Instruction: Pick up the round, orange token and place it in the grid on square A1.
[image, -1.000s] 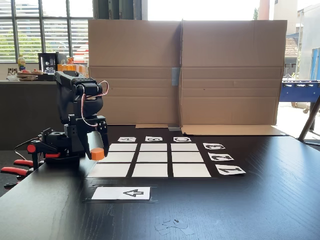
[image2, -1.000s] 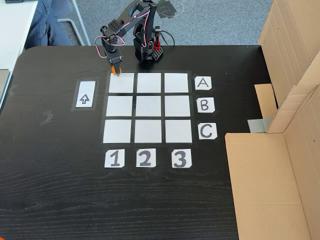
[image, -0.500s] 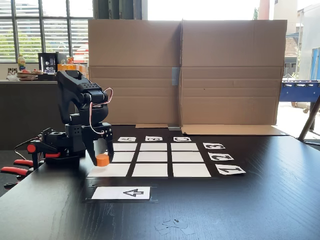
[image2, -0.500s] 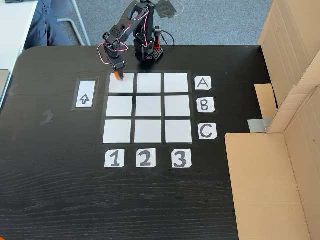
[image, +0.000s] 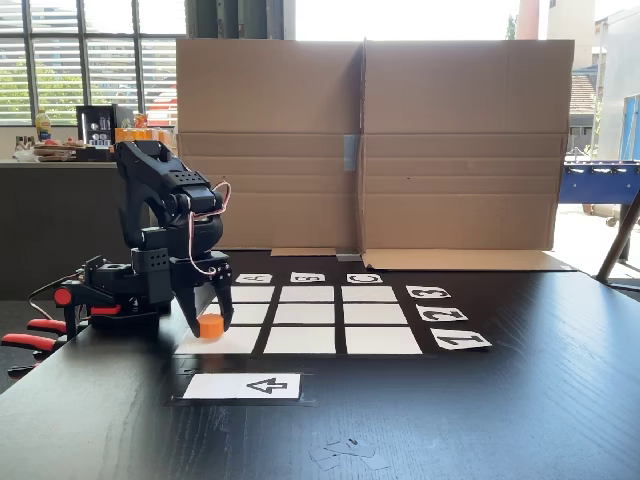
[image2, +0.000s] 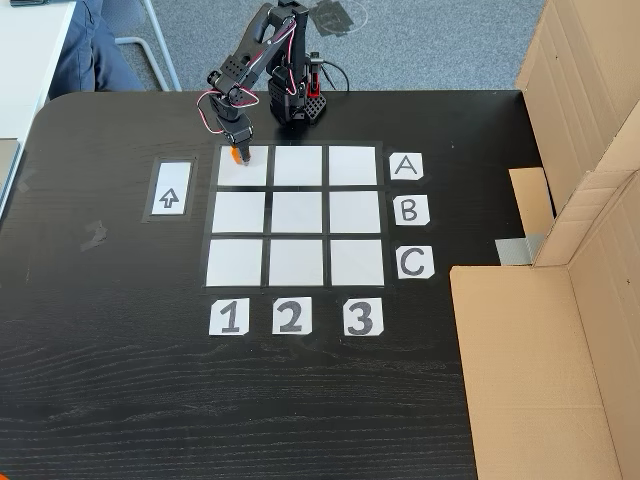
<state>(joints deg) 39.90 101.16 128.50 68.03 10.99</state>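
Fixed views: jaws clamp the token (image: 210, 325) over square A1 (image2: 243, 170), arrow card (image2: 169, 189) beside.

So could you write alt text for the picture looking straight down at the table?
A small black robot arm's tool holds an orange token over the corner cell of a white 3x3 grid, lined up with labels A and 1. An arrow card lies left of the grid.

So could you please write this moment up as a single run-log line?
stage: placing | claw: shut on token | token: low over square A1, contact unclear | grid: other cells bare | release: not yet
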